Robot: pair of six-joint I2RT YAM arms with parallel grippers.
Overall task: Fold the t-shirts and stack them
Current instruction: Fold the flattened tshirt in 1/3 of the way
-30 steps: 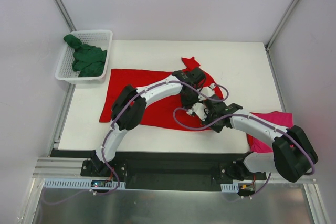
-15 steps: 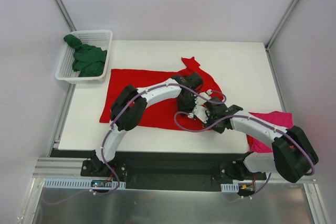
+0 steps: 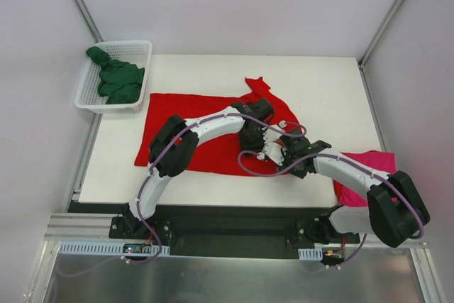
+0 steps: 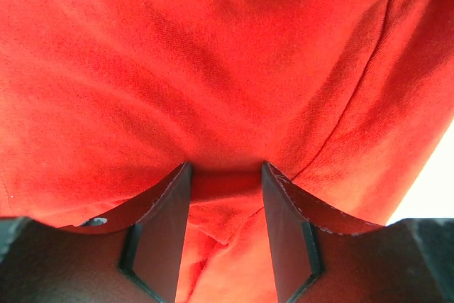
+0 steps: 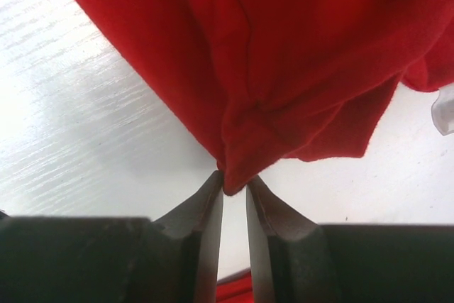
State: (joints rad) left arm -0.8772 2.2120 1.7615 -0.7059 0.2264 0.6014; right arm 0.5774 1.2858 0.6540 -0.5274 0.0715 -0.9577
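The red t-shirt [image 3: 191, 115] lies spread across the middle of the table, its right part rumpled. My left gripper [image 3: 250, 140] presses down on it there. In the left wrist view its jaws [image 4: 225, 172] stand fairly wide, with a bunched fold of the red t-shirt [image 4: 213, 69] between them. My right gripper [image 3: 269, 152] is just right of it. Its jaws [image 5: 235, 186] are a narrow gap apart, with a corner of the red t-shirt [image 5: 298, 47] resting loosely at their tips. The pink t-shirt [image 3: 369, 164] lies crumpled at the table's right front edge. The green t-shirt [image 3: 119, 79] is in the basket.
A white mesh basket [image 3: 138, 45] stands off the table's back left corner. Bare white table [image 3: 319, 90] lies behind and right of the red cloth. Frame posts rise at the back corners. The right arm's elbow reaches over the pink cloth.
My right jaws have gone from shut to slightly apart, loosening the red corner. Both grippers have shifted slightly with the cloth. The left jaws keep their width.
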